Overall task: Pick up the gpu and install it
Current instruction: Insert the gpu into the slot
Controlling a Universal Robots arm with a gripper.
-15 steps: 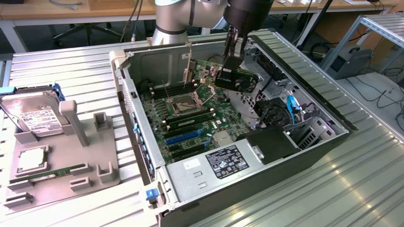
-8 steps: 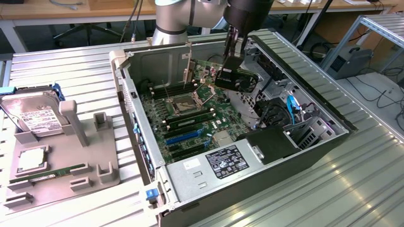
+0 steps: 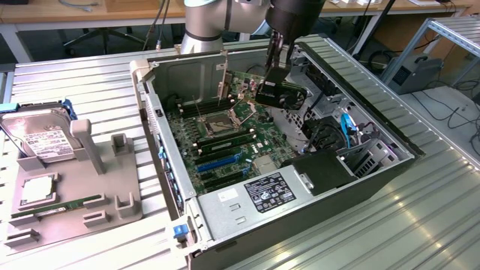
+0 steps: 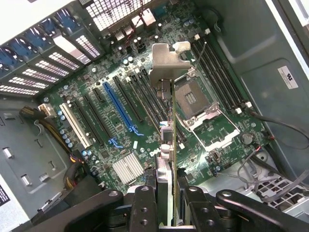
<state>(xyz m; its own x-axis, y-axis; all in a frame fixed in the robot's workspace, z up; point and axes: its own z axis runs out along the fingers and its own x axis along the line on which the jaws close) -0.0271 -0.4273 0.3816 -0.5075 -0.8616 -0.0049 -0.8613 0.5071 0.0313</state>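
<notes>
The gpu [image 3: 279,93], a green card with a black round fan, hangs above the motherboard [image 3: 225,143] inside the open computer case [image 3: 161,126]. My gripper [image 3: 275,66] comes down from above and is shut on the card's upper edge. In the wrist view the gpu [image 4: 165,72] shows edge-on, its silver end bracket pointing away, clamped between my two black fingers [image 4: 145,203]. It hovers over the black slots between the blue slot [image 4: 118,108] and the CPU socket [image 4: 193,99], clear of the motherboard [image 4: 120,145].
A grey tray [image 3: 112,191] at the exterior view's left holds a hard drive [image 3: 45,140], a RAM stick [image 3: 56,208] and a CPU [image 3: 37,188]. The case walls, the power supply [image 3: 262,194] and the blue cables [image 3: 347,126] hem in the motherboard.
</notes>
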